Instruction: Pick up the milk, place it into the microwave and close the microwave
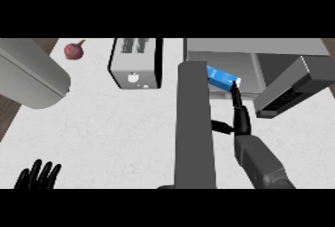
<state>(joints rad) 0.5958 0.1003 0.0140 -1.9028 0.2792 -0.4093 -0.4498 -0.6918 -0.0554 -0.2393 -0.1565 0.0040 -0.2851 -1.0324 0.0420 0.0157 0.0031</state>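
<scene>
The microwave's open door rises straight up the middle of the view, nearest of all and hiding the counter behind it. Just to its right the right hand (239, 116) stretches forward from its own forearm, its long fingers (234, 94) extended toward the milk (221, 77), a blue and white carton. The fingertips lie against the carton's near corner, and the thumb sticks out to the left, apart from it; the fingers look straight rather than wrapped round the carton, though the open door hides the carton's left part, so any hold on that side cannot be seen.

The carton sits directly ahead of the fingertips, at the mouth of the microwave (255, 48) and seemingly already within its opening. To the right of the hand is the microwave's keypad panel. Further left of the hand, beyond the open door, stands a toaster (136, 63), and past it a small red onion (75, 50). A large grey rounded shape (29, 75) fills the far left. The left hand (39, 176) rests at the lower left corner of the view, fingers up and relaxed, well apart from everything.

Judging by this, the picking up is done and the placing is at its end or nearly so: the carton looks to be in the oven, with the hand either nudging it deeper or about to leave it. Closing the door is still to do.
</scene>
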